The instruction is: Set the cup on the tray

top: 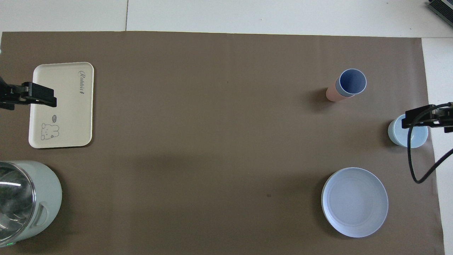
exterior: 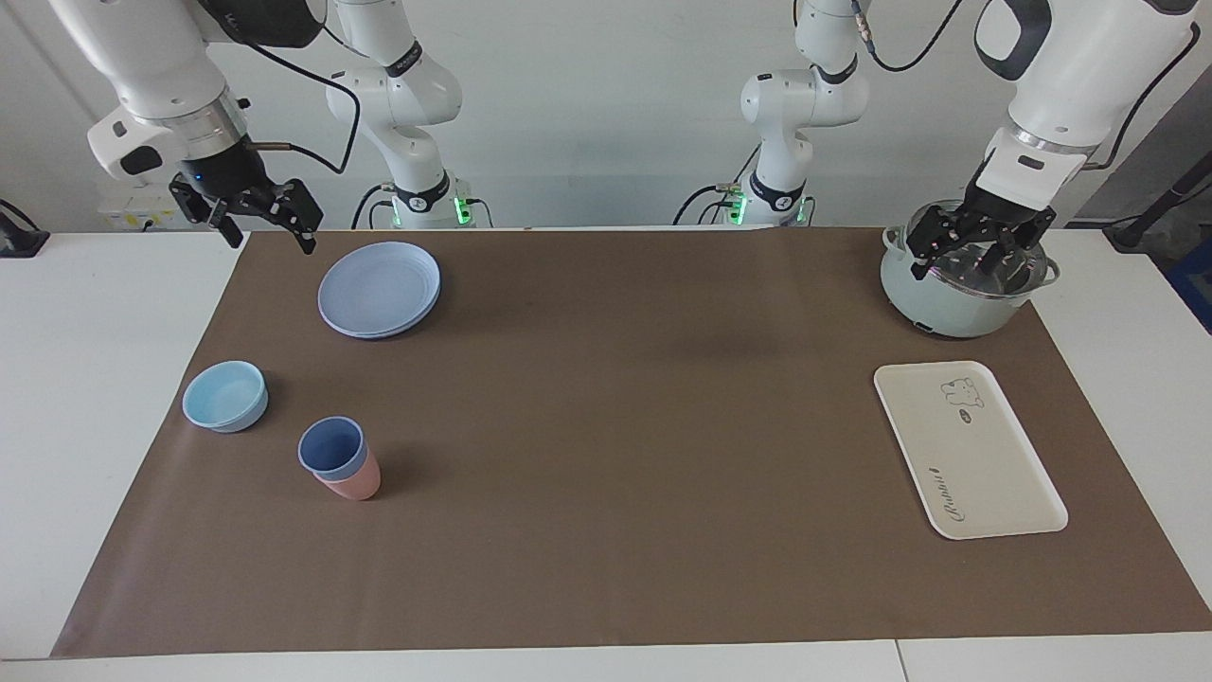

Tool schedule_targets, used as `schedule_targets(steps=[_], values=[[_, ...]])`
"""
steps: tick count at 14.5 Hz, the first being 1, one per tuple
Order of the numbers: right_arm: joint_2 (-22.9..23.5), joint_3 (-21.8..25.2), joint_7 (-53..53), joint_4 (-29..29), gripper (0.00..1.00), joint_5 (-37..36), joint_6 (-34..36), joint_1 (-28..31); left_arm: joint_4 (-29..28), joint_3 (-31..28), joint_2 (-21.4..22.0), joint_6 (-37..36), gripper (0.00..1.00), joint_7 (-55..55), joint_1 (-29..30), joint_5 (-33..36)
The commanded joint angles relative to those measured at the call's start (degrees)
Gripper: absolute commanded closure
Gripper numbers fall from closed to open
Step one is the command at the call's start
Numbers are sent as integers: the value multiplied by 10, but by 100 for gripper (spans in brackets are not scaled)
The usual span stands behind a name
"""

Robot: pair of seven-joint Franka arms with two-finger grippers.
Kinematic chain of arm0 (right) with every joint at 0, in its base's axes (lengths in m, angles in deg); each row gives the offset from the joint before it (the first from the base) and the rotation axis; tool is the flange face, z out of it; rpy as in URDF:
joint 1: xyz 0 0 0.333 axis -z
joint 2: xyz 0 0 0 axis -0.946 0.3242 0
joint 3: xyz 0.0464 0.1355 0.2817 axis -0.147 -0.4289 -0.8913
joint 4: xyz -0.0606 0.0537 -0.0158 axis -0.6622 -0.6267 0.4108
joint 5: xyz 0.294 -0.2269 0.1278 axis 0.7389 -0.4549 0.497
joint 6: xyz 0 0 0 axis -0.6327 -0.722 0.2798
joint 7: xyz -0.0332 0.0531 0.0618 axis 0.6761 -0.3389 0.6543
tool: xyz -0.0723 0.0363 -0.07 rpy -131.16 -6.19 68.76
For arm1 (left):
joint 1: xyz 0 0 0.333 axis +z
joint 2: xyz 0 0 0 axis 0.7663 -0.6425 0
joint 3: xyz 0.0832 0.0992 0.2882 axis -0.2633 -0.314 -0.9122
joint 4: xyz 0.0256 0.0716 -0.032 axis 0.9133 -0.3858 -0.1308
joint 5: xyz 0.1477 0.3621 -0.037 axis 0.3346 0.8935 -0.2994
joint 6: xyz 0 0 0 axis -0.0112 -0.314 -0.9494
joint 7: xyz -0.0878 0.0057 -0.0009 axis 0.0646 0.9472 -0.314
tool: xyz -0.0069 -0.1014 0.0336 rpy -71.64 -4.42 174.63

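The periwinkle-blue cup stands upright, nested inside a salmon-pink cup, toward the right arm's end of the table. The cream-white tray, with a bear drawing and cursive lettering, lies flat toward the left arm's end with nothing on it. My right gripper hangs open in the air over the mat's edge near the light-blue bowl, holding nothing. My left gripper is open in the air near the tray, also holding nothing. Both grippers are well apart from the cup.
A round blue plate lies nearer to the robots than the cups. A light-blue bowl sits beside the cups. A pale green pot with a glass lid stands nearer to the robots than the tray.
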Motion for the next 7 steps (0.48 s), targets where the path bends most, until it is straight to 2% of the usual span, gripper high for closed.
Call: schedule_targets(steps=[1,7], values=[[-12,-4,-11,12,0,-2,3,3,-8,2,6,9,0,-9,7,-2],[-13,-4,-14,15,0,2,-7,5,-9,2,7,4,0,-8,5,-3]])
